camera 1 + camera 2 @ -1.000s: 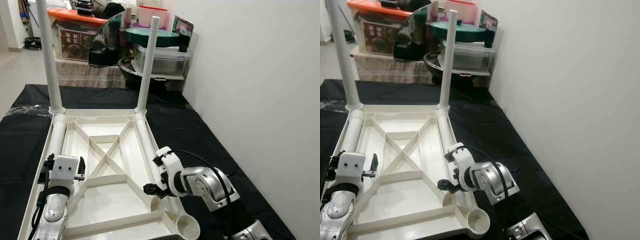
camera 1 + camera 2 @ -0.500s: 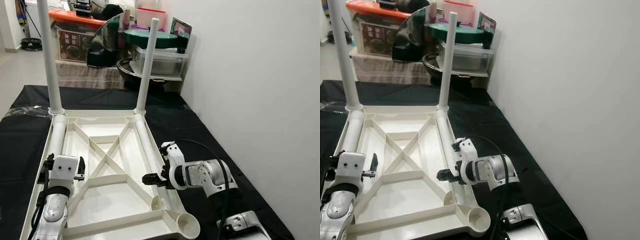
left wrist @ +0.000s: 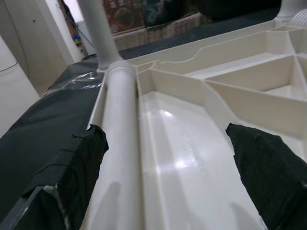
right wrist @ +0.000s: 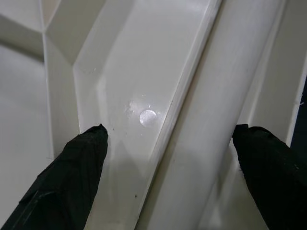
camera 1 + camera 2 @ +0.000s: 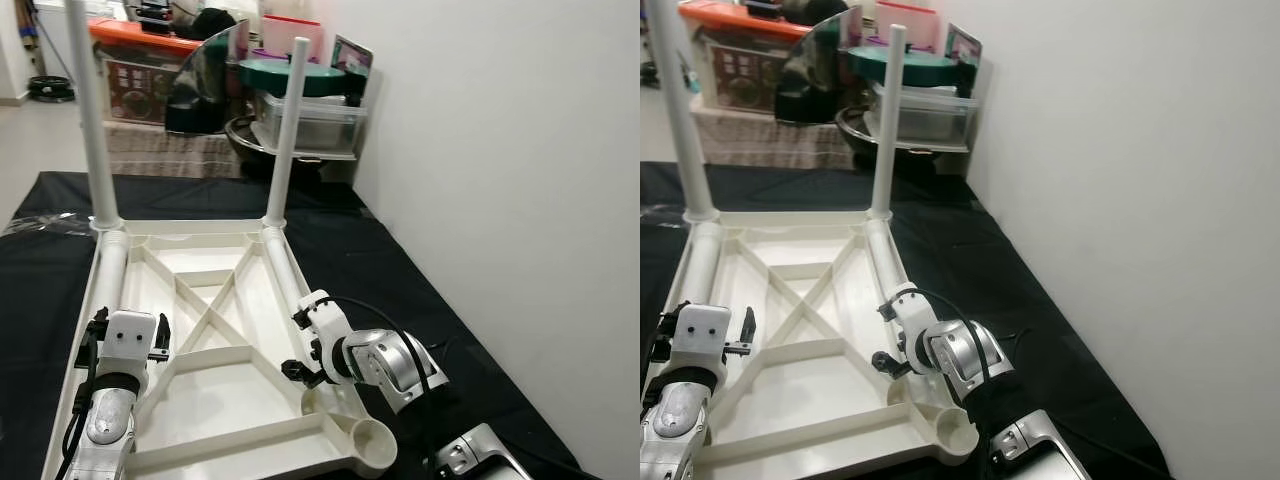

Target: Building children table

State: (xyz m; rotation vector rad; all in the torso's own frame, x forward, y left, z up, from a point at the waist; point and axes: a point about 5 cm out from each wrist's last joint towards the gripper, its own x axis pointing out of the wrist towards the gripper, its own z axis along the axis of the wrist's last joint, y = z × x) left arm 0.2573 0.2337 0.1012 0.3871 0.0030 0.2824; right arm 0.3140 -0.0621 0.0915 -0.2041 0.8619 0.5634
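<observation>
The cream children's table top (image 5: 205,400) lies upside down on a black cloth. Two white legs (image 5: 283,130) (image 5: 85,120) stand upright in its far corners. A white tube runs along each long side, right (image 5: 283,280) and left (image 5: 108,275). My right gripper (image 5: 300,368) is open and straddles the right tube (image 4: 225,120), one fingertip (image 4: 62,182) over the inner panel. My left gripper (image 5: 127,330) is open too, and hovers over the left tube (image 3: 120,134) and the panel beside it. The near right corner socket (image 5: 368,444) is hollow.
A white wall (image 5: 500,150) runs close along the right of the black cloth (image 5: 400,290). Behind the table stand an orange-lidded bin (image 5: 135,55), clear plastic boxes (image 5: 310,120) under a green lid, and a dark curved panel (image 5: 205,80). Bare floor (image 5: 30,130) lies at far left.
My right gripper has slid a little back and forth along the right tube, and its forearm has swung. The head camera has shifted slightly. The left arm has moved only a little.
</observation>
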